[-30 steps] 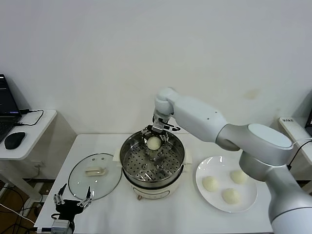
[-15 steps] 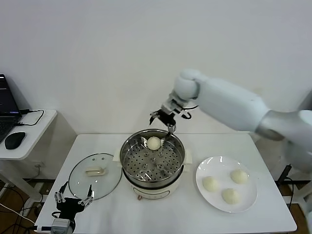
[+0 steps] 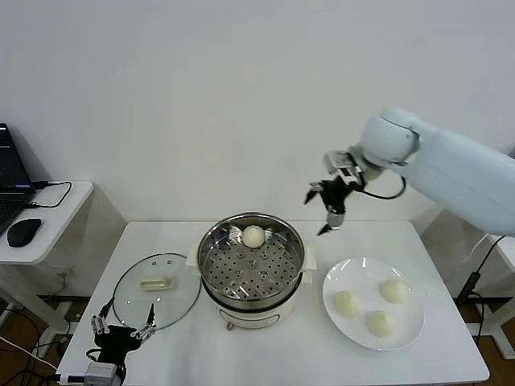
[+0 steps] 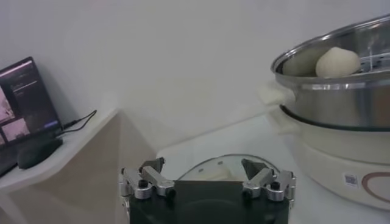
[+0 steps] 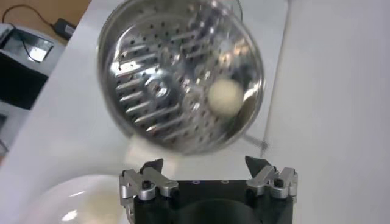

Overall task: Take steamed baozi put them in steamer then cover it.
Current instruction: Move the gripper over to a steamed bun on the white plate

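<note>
Fingers spread and empty, the right gripper (image 3: 325, 211) hangs above the bench between steamer (image 3: 252, 265) and plate (image 3: 373, 303); one baozi (image 3: 254, 236) sits in the steamer, three wait on the plate, each best gripped gently; the open left gripper (image 3: 121, 334) idles beside the cover (image 3: 156, 291)

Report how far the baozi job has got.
Done: one baozi lies in the steamer, at its far side. In hand: nothing; the right gripper hangs open and empty in the air between steamer and plate. Left: three baozi wait on the plate, and the cover lies on the table beside the steamer, near the open left gripper.
</note>
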### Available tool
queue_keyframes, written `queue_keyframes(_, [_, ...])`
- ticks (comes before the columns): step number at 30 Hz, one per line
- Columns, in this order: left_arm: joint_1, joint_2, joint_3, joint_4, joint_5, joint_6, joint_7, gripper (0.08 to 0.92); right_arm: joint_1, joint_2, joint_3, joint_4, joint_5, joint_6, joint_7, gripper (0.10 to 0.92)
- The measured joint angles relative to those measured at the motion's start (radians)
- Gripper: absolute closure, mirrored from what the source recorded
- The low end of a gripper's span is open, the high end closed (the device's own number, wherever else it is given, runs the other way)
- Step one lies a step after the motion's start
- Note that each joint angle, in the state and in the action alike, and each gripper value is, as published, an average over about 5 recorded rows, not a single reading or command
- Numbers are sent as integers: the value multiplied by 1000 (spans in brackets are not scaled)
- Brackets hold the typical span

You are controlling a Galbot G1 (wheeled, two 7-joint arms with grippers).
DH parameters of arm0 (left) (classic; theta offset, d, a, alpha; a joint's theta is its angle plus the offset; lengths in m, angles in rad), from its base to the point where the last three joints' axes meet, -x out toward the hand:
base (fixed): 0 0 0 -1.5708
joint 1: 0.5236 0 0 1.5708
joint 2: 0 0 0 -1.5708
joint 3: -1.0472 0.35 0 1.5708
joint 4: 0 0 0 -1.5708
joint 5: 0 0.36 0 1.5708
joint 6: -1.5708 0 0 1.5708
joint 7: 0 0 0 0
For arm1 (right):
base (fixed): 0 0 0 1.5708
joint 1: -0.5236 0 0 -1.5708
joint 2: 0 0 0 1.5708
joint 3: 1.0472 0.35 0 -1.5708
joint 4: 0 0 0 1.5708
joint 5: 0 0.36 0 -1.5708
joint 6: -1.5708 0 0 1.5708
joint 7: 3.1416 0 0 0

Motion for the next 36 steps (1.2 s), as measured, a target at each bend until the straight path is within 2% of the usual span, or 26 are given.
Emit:
queue_keyframes(14, [11,-5,-2,2,0,3,8,177,-263,-90,116,43,-153,-88,13,203])
queue_keyframes(36, [-20,-2,3,64,4,1,18,177,-531,-41,206,-29,-276,-102,88,203])
